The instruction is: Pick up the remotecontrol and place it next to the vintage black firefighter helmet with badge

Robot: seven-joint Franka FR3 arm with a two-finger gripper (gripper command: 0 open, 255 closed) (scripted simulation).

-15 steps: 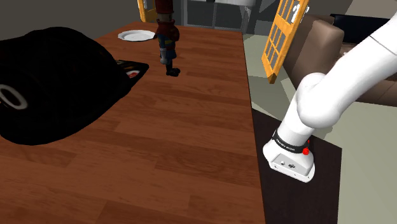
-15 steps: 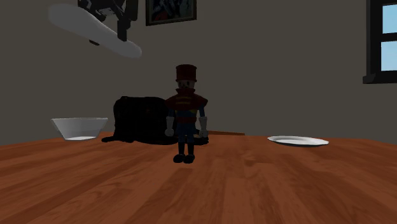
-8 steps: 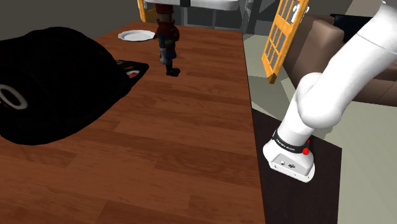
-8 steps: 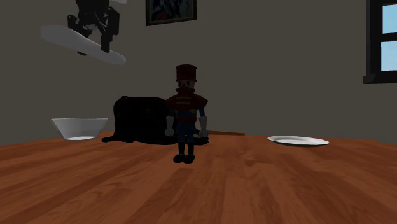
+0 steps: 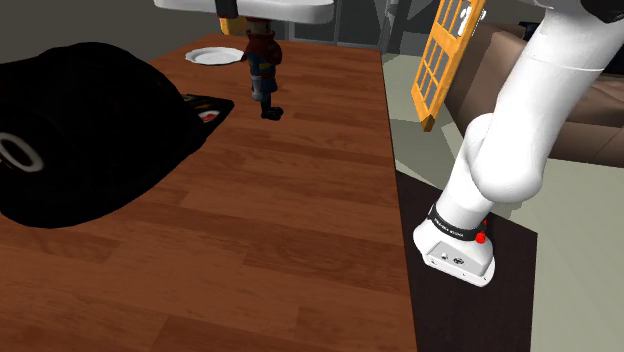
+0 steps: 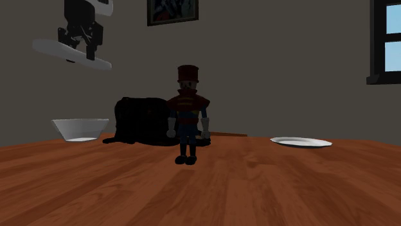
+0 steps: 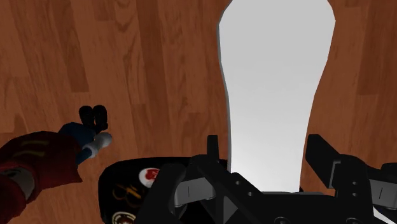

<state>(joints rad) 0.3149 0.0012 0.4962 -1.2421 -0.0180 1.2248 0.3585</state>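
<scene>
Closest to me the wooden table (image 6: pixel 270 186) runs away in brown planks, and a toy soldier (image 6: pixel 188 115) in a red coat and tall hat stands upright on it. At about three o'clock from him, farther along, a white plate (image 6: pixel 301 142) lies flat, its pale face showing. Behind him, at roughly ten o'clock, the black helmet (image 6: pixel 138 122) sits on the wood like a dark mound. At nine o'clock from it there is a white bowl (image 6: pixel 77 127) with flared walls, and from this low angle I cannot see what is in it. High above the bowl, at eleven o'clock from the soldier, the black gripper (image 6: pixel 84 46) hangs well clear of the table. It holds the insole (image 7: pixel 277 83), a long plain white slab, a little tilted. Seen from the hand, its fingers (image 7: pixel 213 147) press on either side of the slab's narrower stretch, with the wood, the soldier's boots and the helmet's badge end beneath. So the insole is up in the air, touching nothing but the fingers. In the shoulder view the white arm (image 5: pixel 520 140) climbs from its stand (image 5: pixel 495 310) at the table's side. On the grey wall beyond hang a framed picture (image 6: pixel 172 10) at twelve o'clock and a window (image 6: pixel 387 38) at two.
</scene>
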